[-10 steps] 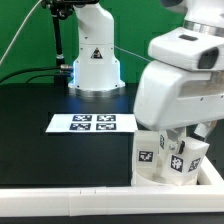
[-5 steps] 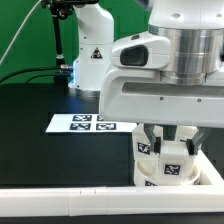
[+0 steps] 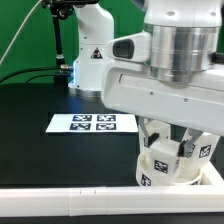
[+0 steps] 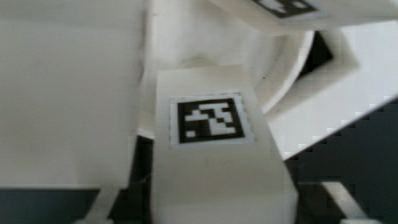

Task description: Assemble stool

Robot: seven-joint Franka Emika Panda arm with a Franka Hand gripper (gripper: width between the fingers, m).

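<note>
The black table (image 3: 30,130) carries the marker board (image 3: 92,123), the robot's white base (image 3: 95,65), a long white bar (image 3: 60,198) along its front edge, and stool parts (image 3: 165,168).

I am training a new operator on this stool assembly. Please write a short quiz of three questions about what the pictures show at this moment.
1. True or false: the marker board lies flat on the black table, apart from the stool parts.
2. Where is the gripper in the exterior view? A) above the marker board B) low over the stool parts at the exterior view's right C) beside the robot base
3. Fill in: the wrist view is filled by a white leg that bears a black-and-white ____.

Key: 1 true; 2 B; 3 tag.
</note>
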